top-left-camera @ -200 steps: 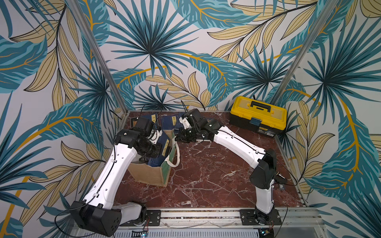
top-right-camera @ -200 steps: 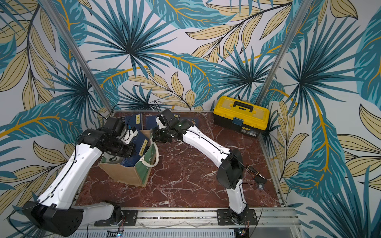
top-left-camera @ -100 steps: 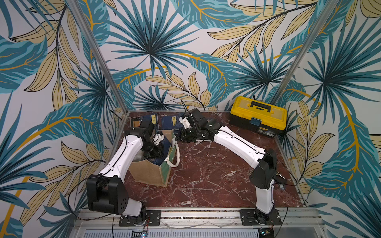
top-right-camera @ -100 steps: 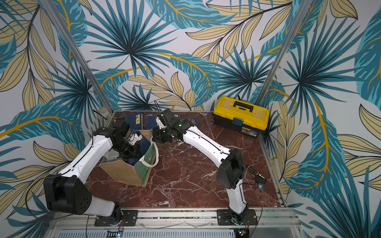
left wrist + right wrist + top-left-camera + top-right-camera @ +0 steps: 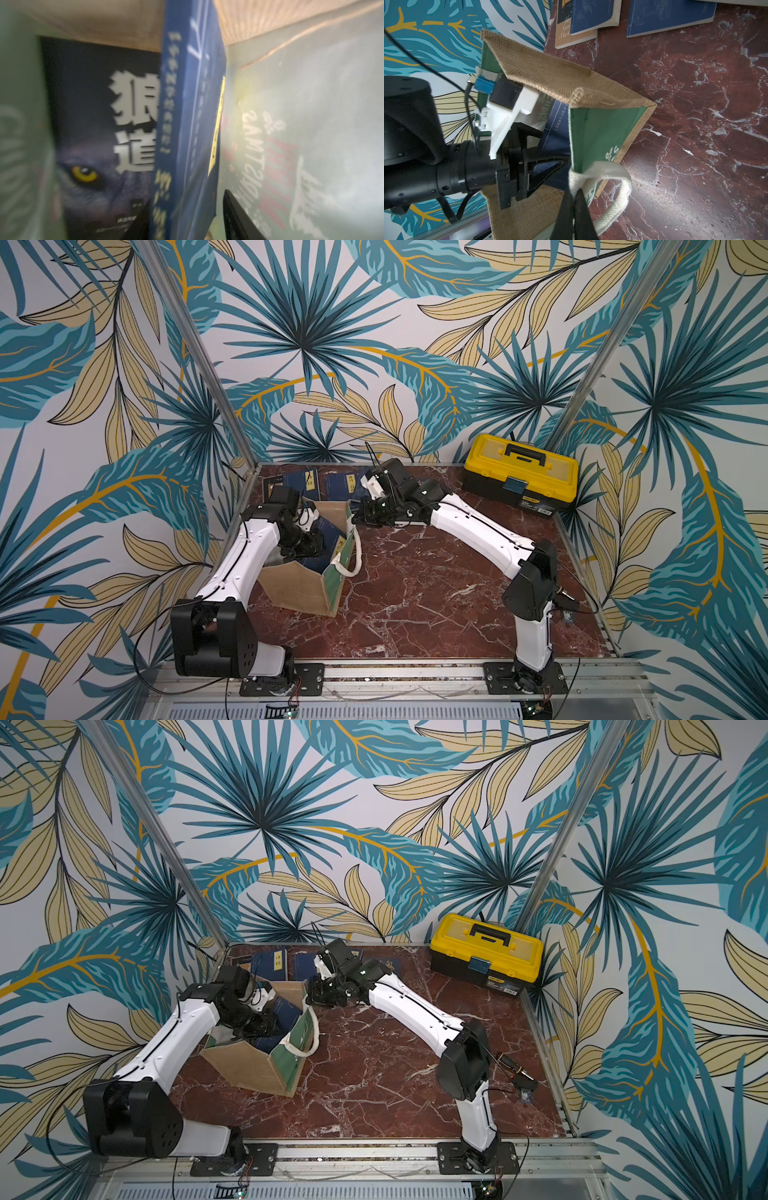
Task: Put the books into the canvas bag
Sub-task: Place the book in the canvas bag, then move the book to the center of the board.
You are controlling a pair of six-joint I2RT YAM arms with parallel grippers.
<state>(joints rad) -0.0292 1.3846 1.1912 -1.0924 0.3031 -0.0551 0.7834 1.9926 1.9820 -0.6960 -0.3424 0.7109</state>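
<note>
While the right gripper (image 5: 573,199) pinches the boxy tan jute bag (image 5: 550,72), the left gripper (image 5: 309,542) (jaws parted) releases a thin navy paperback (image 5: 187,124) inside; withdraw next.

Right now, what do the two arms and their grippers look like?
The left arm and right arm have white shells, black joints and bases, thin black cables along them. The left gripper has black triangular open-frame fingers and a white camera bracket with a blue connector; the right gripper is black too.

Teal-and-tan palm-leaf walls (image 5: 374,344) stand on three sides; silver posts (image 5: 201,356) mark the corners; the tabletop (image 5: 415,593) is red-brown veined marble.
</note>
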